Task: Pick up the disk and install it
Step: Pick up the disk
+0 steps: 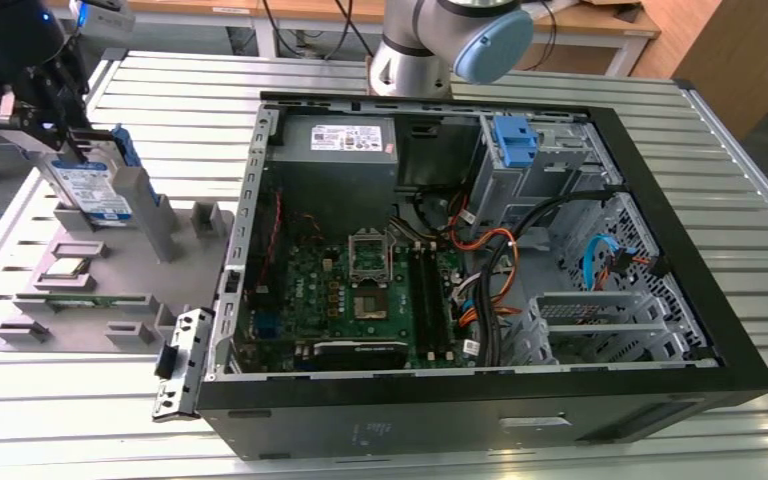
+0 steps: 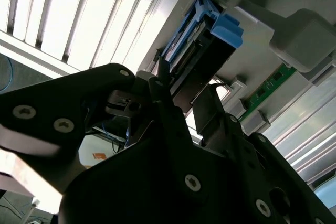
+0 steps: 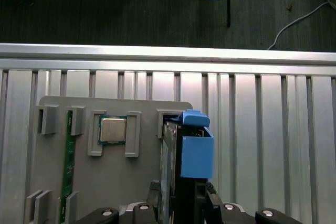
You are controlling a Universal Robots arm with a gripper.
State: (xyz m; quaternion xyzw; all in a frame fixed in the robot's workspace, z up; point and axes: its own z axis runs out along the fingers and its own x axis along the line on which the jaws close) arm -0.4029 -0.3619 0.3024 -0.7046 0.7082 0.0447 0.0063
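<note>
Gripper closing on both sides of disk, disk upright in grey holder

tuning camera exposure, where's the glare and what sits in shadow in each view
Second wrist view: table slats glare to white, the gripper reads as a dark silhouette. First wrist view: the table rail gleams, the floor beyond is dim. Exterior view: even light, with the computer case shaded inside.
</note>
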